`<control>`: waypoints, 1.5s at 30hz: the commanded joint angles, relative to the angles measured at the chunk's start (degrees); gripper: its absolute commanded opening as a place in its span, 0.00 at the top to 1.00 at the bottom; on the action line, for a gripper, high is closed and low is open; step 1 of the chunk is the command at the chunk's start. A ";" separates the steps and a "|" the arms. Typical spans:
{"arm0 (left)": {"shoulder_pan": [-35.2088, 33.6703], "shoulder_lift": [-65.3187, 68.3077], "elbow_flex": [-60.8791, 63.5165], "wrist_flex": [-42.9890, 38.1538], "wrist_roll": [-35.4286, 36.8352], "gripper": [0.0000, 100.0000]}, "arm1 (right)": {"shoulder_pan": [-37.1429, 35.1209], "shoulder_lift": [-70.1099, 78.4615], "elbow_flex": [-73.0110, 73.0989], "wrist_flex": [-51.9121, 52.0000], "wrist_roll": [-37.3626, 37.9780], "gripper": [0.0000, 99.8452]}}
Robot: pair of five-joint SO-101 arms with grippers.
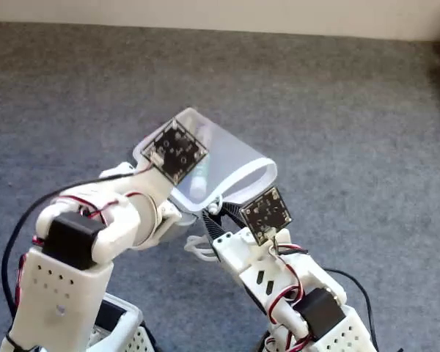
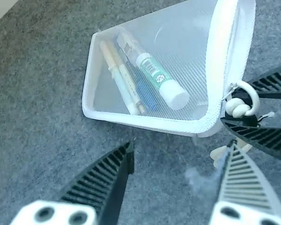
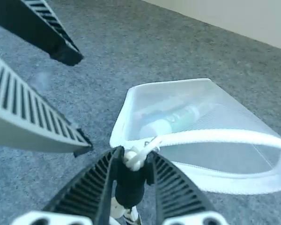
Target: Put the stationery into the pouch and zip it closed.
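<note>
Done so far: the stationery is lying inside the pouch — a glue stick, a cream pen and a blue pen are showing through its clear wall.

Left to do: the mouth is gaping, with the white zip band curving up in a loop. By my reckoning the zipping is the whole of what is remaining.

Where the pouch is: it is lying on the grey bench between the two arm ends, its mouth side nearer the right arm.

Right gripper: its jaws are pinching the zip pull by its white cord, at the corner of the mouth.

Left gripper: its jaws are standing wide apart, holding nothing, and hovering just beside the pouch's long edge near that same corner.

Arm poses: the left arm is arching over the pouch with its wrist pointing down at the bench. The right arm is reaching in low from the near side.

Next, as I judge it: the left jaws would be pinning the pouch while the right draws the pull along.
</note>
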 commanded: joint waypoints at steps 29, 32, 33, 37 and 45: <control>-0.31 -26.51 30.55 -21.54 -1.93 0.71 | 1.19 -1.10 -2.68 -1.80 -3.87 1.00; -0.40 -27.91 33.98 -26.29 -1.93 0.71 | 1.19 -1.10 -4.26 -1.27 -3.87 1.00; -0.40 -28.18 35.21 -27.69 -1.93 0.71 | 1.19 -1.10 -4.79 -0.31 -3.87 1.00; -0.31 -28.26 38.11 -30.77 -2.02 0.71 | 0.84 -1.10 -6.64 2.42 -3.87 1.00; -0.40 -28.35 38.37 -30.68 -5.80 0.71 | 0.92 -1.10 -6.90 2.42 -3.78 1.00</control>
